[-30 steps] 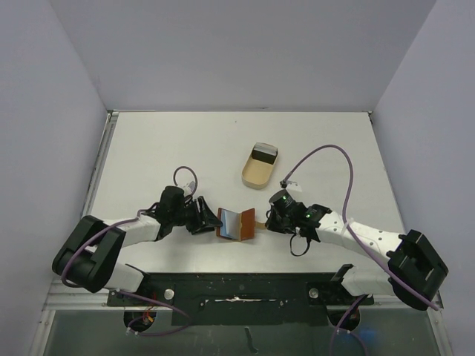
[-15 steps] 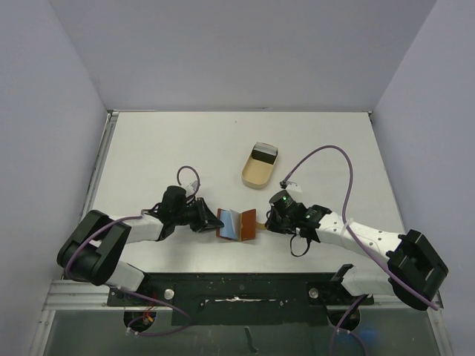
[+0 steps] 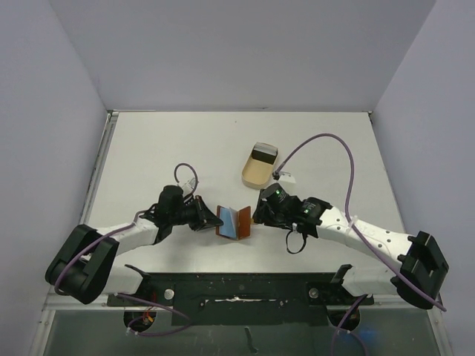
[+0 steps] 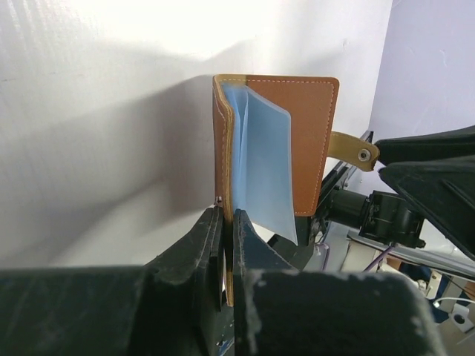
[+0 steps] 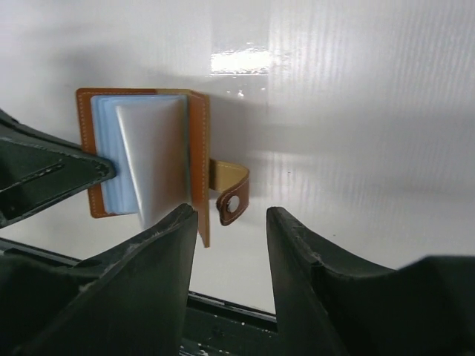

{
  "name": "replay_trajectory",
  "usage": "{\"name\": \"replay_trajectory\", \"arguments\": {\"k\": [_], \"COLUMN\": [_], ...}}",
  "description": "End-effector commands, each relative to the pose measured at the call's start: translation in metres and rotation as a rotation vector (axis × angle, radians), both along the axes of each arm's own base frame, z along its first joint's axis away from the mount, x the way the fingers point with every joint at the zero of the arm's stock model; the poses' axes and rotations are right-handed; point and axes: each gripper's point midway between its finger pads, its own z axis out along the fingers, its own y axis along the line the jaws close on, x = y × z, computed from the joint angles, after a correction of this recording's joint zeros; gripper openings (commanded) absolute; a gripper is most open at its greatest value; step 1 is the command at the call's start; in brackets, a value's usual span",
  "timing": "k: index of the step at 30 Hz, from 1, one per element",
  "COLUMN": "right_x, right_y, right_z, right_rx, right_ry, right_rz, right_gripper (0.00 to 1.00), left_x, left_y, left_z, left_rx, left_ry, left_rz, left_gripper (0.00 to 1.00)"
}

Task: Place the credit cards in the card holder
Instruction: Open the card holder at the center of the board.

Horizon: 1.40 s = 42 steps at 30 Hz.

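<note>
The reddish-brown card holder (image 3: 243,221) stands on edge on the table, open like a book. Pale blue-grey sheets (image 4: 263,163) fan out between its covers; I cannot tell credit cards from sleeves. My left gripper (image 3: 211,219) is shut on the holder's left cover (image 4: 221,148), which shows pinched between the fingers. Just right of the holder, my right gripper (image 3: 257,213) is open. The right cover's edge (image 5: 198,148) and the snap strap (image 5: 231,196) lie at its jaw mouth, free of both fingers.
A tan oval tray (image 3: 259,165) with a dark end lies behind the holder, toward the back right. The black base rail (image 3: 237,285) runs along the near table edge. Grey walls enclose the white table (image 3: 148,148) on three sides.
My left gripper has closed on the holder's left cover. My right gripper has opened, let go of the snap strap and shifted slightly back and left. The holder now stands more folded.
</note>
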Motion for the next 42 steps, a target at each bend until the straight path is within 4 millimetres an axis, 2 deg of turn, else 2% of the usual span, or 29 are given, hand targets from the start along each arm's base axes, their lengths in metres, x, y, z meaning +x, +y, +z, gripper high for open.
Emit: {"name": "replay_trajectory", "arguments": {"k": [1, 5, 9, 13, 24, 35, 42], "right_x": [0.013, 0.018, 0.021, 0.026, 0.033, 0.030, 0.022], "right_y": [0.022, 0.047, 0.071, 0.084, 0.107, 0.114, 0.099], "right_z": [0.042, 0.051, 0.051, 0.045, 0.005, -0.037, -0.067], "right_rx": [0.103, 0.170, 0.183, 0.177, 0.129, 0.109, 0.073], "right_ry": [-0.114, -0.123, -0.114, -0.112, -0.038, 0.049, 0.100], "right_rz": [-0.010, 0.034, 0.080, 0.096, 0.146, 0.174, 0.159], "right_gripper": [0.44, 0.48, 0.49, 0.49, 0.57, 0.60, 0.59], "left_x": [0.007, 0.005, 0.003, 0.002, -0.001, -0.002, -0.002], "left_y": [-0.002, 0.000, 0.001, -0.002, -0.002, -0.003, -0.002], "left_z": [0.018, 0.016, 0.013, 0.014, 0.010, 0.009, 0.007], "left_rx": [0.007, 0.029, 0.047, 0.044, 0.049, 0.043, 0.050], "left_ry": [-0.080, -0.080, -0.083, -0.084, -0.074, -0.076, -0.075], "left_rz": [-0.012, -0.019, -0.021, -0.026, -0.030, -0.037, -0.038], "left_gripper": [0.00, 0.00, 0.00, 0.00, 0.00, 0.00, 0.00]}}
